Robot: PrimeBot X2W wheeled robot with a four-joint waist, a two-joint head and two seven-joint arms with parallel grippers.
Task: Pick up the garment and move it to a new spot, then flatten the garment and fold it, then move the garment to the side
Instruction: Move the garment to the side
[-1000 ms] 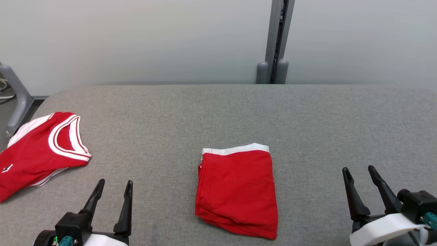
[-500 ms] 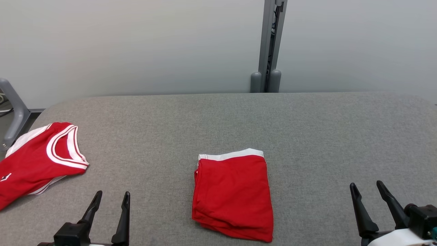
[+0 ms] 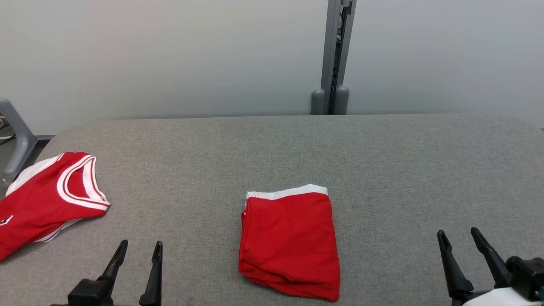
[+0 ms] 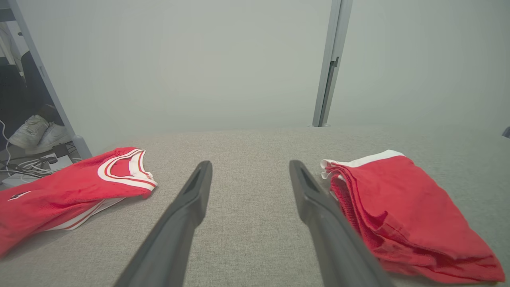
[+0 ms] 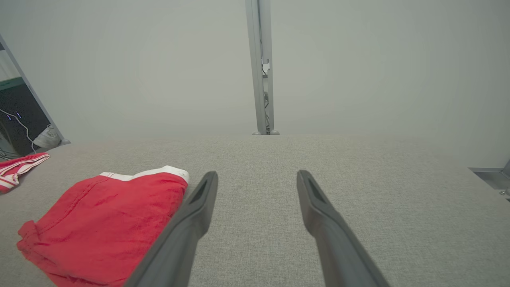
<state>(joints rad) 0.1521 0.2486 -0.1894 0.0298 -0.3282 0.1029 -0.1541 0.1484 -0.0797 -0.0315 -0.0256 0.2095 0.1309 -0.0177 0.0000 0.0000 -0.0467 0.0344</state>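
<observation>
Nothing readable stands on the folded garment [image 3: 289,242]. The red jersey [image 3: 38,204] carries one small white mark, too small to read.

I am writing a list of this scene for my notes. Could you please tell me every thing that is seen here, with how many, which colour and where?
folded shorts: one, red with a white band, middle of the table
jersey: one, red with white trim, not folded, at the table's left end
table: one, grey fabric top, in front of the robot
post: one, grey, upright against the pale wall behind the table
frame leg: one, grey, past the table's left end
sneakers: one pair, white, on the floor left of the table
left end effector: one, dark fingers, open and empty, near left
right end effector: one, dark fingers, open and empty, near right
</observation>
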